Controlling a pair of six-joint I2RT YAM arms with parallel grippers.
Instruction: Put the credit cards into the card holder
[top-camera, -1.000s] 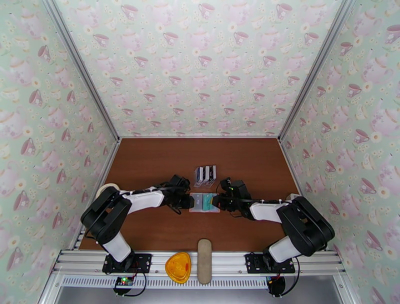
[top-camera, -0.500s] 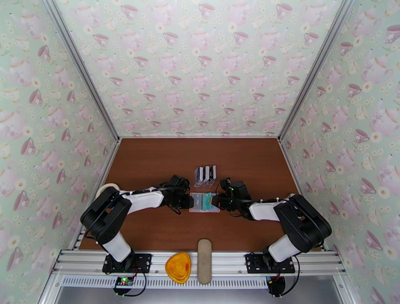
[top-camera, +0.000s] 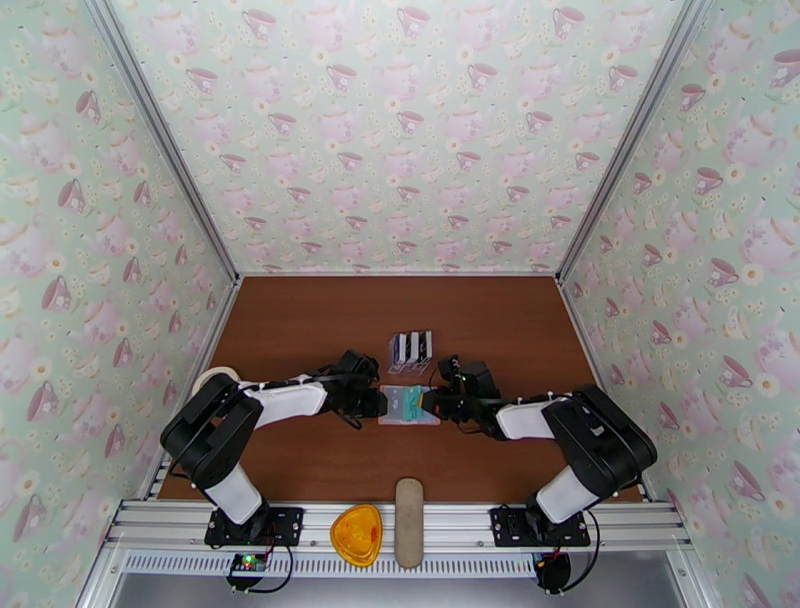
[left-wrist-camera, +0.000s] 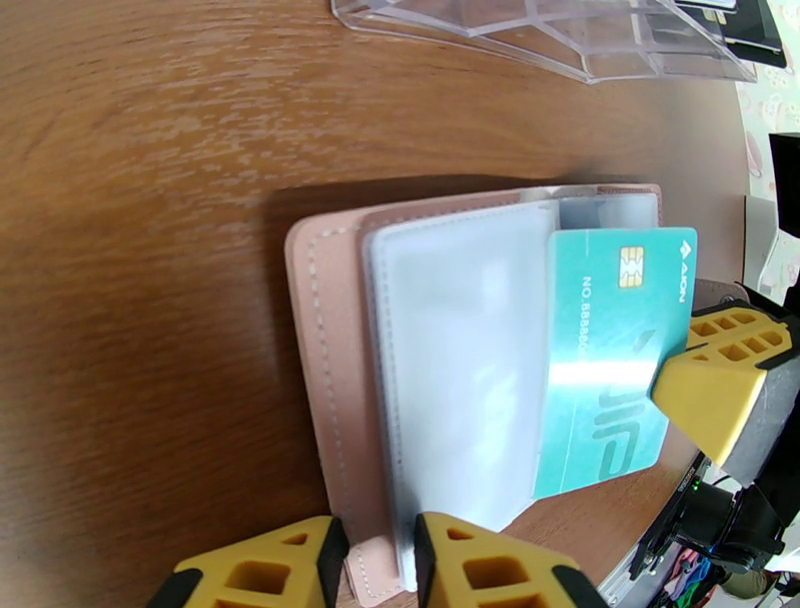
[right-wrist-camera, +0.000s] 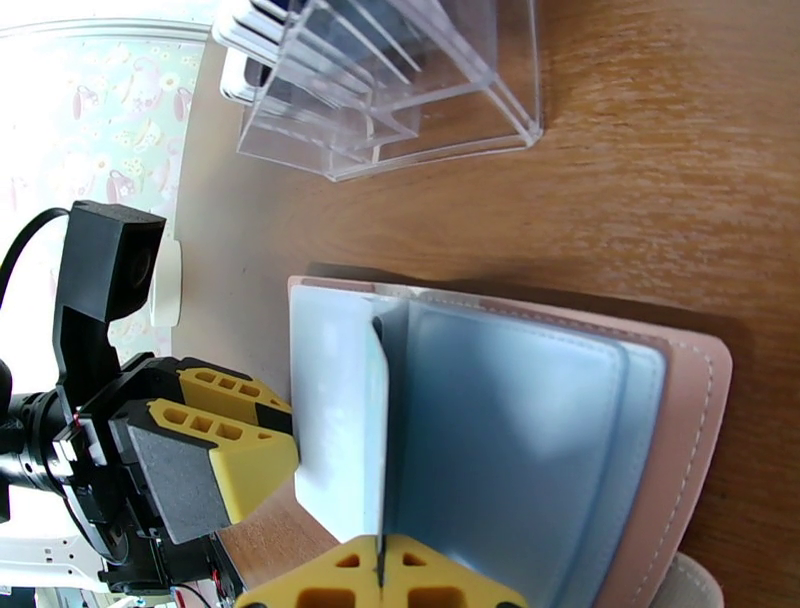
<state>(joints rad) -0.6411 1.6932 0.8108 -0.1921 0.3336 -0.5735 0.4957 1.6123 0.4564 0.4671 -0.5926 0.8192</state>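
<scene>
Card holder (left-wrist-camera: 322, 350) open, teal card (left-wrist-camera: 608, 362) among sleeves.

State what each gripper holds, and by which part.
The right gripper pinches a teal credit card by its outer edge; the left gripper clamps the card holder at its left edge.

The card holder (left-wrist-camera: 320, 330) was pale pink, the card (left-wrist-camera: 600, 360) teal, the fingertips (left-wrist-camera: 720, 380) yellow, the table (left-wrist-camera: 150, 250) brown wood-grain, the walls (top-camera: 400, 130) teacup-patterned green
</scene>
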